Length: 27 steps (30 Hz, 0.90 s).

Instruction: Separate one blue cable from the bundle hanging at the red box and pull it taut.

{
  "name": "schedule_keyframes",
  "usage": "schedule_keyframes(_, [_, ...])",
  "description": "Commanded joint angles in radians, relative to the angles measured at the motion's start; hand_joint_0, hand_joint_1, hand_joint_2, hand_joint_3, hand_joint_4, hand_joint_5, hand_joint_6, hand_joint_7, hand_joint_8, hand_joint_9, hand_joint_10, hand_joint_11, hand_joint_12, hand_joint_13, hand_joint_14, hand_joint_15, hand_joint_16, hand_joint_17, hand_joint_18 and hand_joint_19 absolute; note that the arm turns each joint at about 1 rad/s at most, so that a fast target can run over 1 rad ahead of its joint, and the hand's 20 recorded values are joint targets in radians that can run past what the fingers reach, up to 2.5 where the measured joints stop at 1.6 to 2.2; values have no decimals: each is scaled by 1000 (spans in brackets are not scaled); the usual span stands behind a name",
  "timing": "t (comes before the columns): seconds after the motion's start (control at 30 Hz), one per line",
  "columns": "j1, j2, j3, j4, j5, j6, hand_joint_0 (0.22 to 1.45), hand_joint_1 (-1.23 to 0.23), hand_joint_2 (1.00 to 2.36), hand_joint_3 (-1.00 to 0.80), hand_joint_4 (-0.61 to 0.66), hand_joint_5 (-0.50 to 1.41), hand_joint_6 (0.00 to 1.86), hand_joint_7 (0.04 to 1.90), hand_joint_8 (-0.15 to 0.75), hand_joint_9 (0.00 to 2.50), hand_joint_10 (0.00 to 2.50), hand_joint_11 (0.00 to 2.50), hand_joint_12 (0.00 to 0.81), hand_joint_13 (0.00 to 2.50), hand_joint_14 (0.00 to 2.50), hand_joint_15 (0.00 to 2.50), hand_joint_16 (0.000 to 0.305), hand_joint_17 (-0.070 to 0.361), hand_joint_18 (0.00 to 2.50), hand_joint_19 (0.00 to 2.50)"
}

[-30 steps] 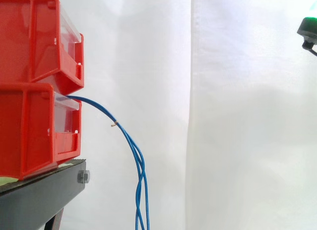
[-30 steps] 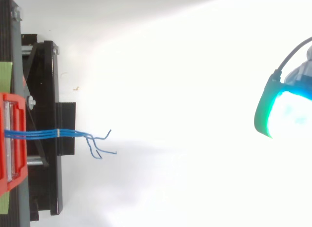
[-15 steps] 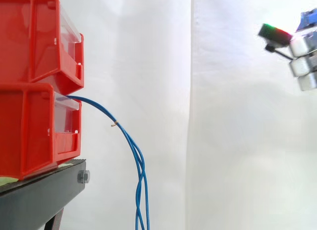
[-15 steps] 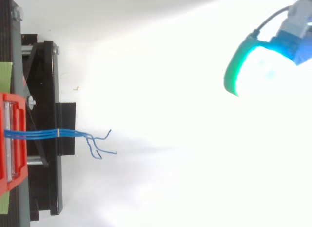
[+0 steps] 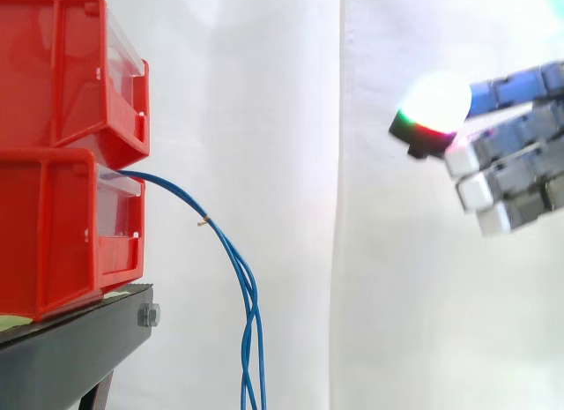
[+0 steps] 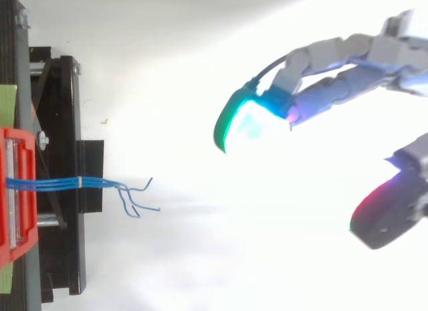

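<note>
Two red bins sit stacked on one black stand [image 5: 79,344], and the lower red bin [image 5: 53,234] is the landmark here, with the upper red bin [image 5: 62,66] directly on top of it. One bundle of blue cables [image 5: 231,251] comes out of the lower red bin's open front, arcs away from it and hangs down past the edge of the stand. From above the bundle [image 6: 47,184] looks like about four strands, held together by one small pale tie [image 6: 80,182] just outside the bin. Beyond the tie the loose ends splay apart.

The hand [image 5: 520,159] is well apart from the lower red bin, out past the hanging bundle and level with the seam between the two bins. It touches no cable. Its fingers [image 6: 321,63] are partly bent and point towards the bin, with the thumb [image 6: 391,214] set wide of them, holding nothing. One white curtain [image 5: 291,119] hangs behind.
</note>
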Motion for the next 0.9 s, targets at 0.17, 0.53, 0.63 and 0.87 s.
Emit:
schedule_keyframes(0.17, [35, -107, 13, 106, 24, 26, 505, -713, 1000, -500, 200, -215, 502, 838, 278, 607, 8, 305, 311, 678, 12, 341, 32, 71, 545, 303])
schedule_keyframes(0.53, [54, -207, 53, 150, 110, 65, 502, -676, 1000, -500, 219, -204, 502, 843, 287, 639, 8, 319, 314, 688, 11, 336, 32, 72, 554, 312])
schedule_keyframes(0.63, [54, -241, 53, 156, 113, 74, 504, -675, 1000, -500, 221, -203, 502, 839, 288, 640, 11, 318, 314, 690, 13, 347, 32, 72, 552, 312])
schedule_keyframes(0.87, [52, -318, 110, 196, 117, 117, 506, -675, 1000, -500, 222, -201, 502, 841, 286, 650, 9, 327, 312, 690, 12, 345, 32, 72, 552, 313])
